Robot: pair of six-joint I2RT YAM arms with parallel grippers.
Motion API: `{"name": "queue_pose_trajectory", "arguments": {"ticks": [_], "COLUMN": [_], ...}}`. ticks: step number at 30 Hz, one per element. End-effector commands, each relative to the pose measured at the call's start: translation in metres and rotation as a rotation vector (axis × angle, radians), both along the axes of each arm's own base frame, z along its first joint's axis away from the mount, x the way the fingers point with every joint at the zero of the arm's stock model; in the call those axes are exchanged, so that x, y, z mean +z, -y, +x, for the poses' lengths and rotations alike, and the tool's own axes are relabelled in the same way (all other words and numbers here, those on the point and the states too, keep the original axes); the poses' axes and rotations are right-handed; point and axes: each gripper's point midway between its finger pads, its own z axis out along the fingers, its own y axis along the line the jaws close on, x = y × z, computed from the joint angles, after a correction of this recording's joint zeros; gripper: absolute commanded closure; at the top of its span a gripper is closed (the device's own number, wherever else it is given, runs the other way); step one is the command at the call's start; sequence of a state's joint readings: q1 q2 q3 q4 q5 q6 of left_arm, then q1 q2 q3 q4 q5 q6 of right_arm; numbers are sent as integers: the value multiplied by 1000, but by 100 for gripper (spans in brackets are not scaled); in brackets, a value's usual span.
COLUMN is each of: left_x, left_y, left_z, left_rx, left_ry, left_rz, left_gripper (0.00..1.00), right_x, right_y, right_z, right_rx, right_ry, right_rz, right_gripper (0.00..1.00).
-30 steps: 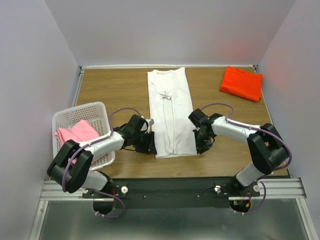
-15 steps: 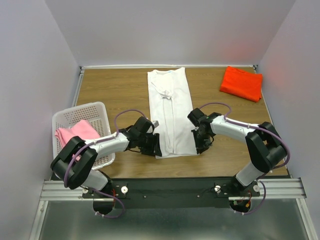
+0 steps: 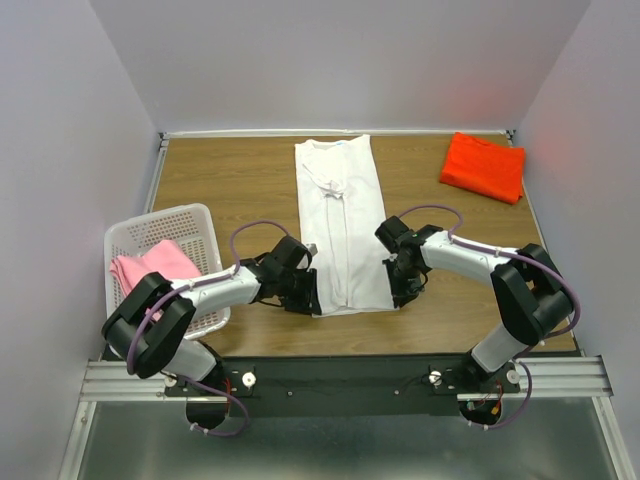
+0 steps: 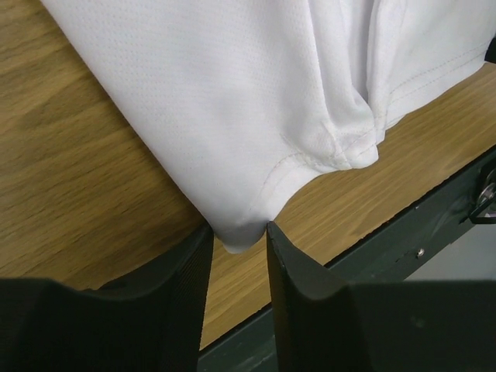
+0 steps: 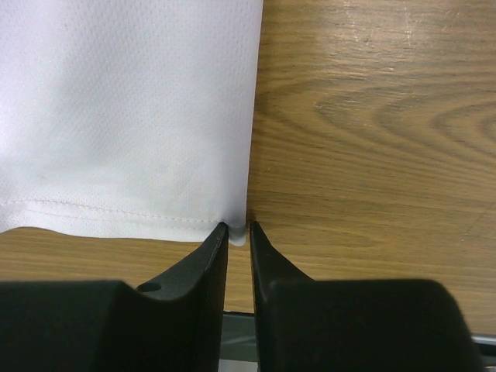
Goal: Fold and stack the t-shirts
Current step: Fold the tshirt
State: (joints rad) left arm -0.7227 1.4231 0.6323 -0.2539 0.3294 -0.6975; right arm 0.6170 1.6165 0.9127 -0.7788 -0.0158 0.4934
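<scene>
White t-shirt (image 3: 343,225), right jaws gripping its near corner, left jaws seemingly likewise.

A wood-grain table top (image 3: 230,190) fills the middle, boxed in by plain pale walls: a back wall (image 3: 340,60), a left wall (image 3: 60,150) and a right wall (image 3: 600,90). An aluminium rail (image 3: 570,375) runs along the near edge, with a dull grey metal surface (image 3: 340,445) below it. The light is soft and even.

In your top view, the left gripper (image 3: 310,300) and right gripper (image 3: 397,297) cover the near corners of the white t-shirt (image 3: 340,225); both wrist views crop it.
</scene>
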Motion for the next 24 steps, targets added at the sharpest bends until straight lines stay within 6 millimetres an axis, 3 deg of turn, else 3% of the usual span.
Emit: {"name": "queue_pose_trajectory", "arguments": {"ticks": [1,7,11,17,24], "left_x": [-12,-20,-23,-12,22], "left_y": [-15,-10,-9,-12,-9], "left_z": [-4,0,4,5,25], "left_rx": [21,-15,-41,-27,7], "left_ry": [-13,-4,1,18,92], "left_rz": [88,93,108,115,122], "left_gripper": [61,73,99,100,100], "right_x": [-7,-6,-1,13,39], "right_y": [1,1,-8,-9,-12], "right_z": [5,6,7,9,18], "right_rx": [8,15,28,17,-6], "right_ry": [14,18,12,18,50], "right_rz": [-18,-16,22,27,25], "right_gripper": [77,83,89,99,100]}}
